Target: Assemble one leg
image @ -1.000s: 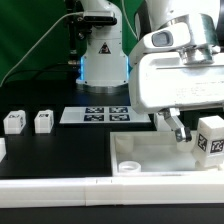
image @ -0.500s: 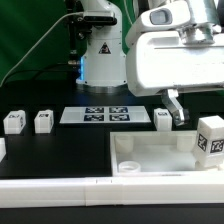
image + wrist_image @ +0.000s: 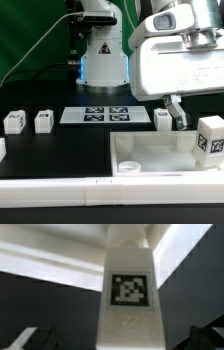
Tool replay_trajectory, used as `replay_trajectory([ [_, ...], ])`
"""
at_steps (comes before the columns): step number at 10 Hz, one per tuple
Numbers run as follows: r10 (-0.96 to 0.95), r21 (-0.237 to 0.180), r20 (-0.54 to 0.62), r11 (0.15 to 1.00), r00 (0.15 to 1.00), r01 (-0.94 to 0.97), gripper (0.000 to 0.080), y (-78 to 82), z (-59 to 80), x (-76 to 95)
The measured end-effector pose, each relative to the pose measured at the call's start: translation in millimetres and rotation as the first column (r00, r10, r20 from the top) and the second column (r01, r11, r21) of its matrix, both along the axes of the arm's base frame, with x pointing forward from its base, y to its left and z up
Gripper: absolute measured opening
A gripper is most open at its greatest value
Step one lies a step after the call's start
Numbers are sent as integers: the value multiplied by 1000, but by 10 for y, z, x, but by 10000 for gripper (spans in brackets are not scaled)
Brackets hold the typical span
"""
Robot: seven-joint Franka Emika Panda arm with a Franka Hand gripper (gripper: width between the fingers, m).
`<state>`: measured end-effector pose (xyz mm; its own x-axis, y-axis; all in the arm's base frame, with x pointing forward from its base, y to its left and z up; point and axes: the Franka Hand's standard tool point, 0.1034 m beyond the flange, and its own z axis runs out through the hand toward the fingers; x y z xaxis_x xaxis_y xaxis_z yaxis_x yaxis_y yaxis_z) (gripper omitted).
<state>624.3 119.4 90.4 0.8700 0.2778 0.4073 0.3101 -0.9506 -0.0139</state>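
Green cloth hangs behind a black worktop (image 3: 60,150), and the arm's lit base (image 3: 100,62) stands at the back edge. The exterior view shows four legs. Counting from that view's left, the first leg (image 3: 13,122) and the second leg (image 3: 43,121) lie near the worktop's left edge, close together but apart, each with its tag facing up. A white piece (image 3: 1,148) cut off at the left edge shows too little to name. One marker board (image 3: 95,115) lies flat toward the back edge and carries four tags. The third leg (image 3: 162,119) lies just off the board's right end, behind the one white tray part (image 3: 150,162), which fills the front right corner of the worktop. The gripper (image 3: 177,116) hangs under the arm's big white hand; one dark finger shows just beside the third leg, and I cannot tell from here whether they touch. The fourth leg (image 3: 210,140) stands upright at the tray part's near right corner, tag forward. In the wrist view one tall leg (image 3: 130,291) stands between the two fingers (image 3: 28,338), which sit wide of it on both sides, so the jaws are spread and hold nothing. A white rail (image 3: 60,187) runs along the front edge.
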Motion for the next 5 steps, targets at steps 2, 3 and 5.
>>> replay_trajectory([
  [2, -3, 3, -186, 1000, 983, 4, 649, 51, 16, 6],
  [3, 5, -6, -284, 1000, 959, -7, 649, 57, 21, -4],
  [5, 13, -32, -464, 999, 886, -32, 649, 69, 16, -36],
])
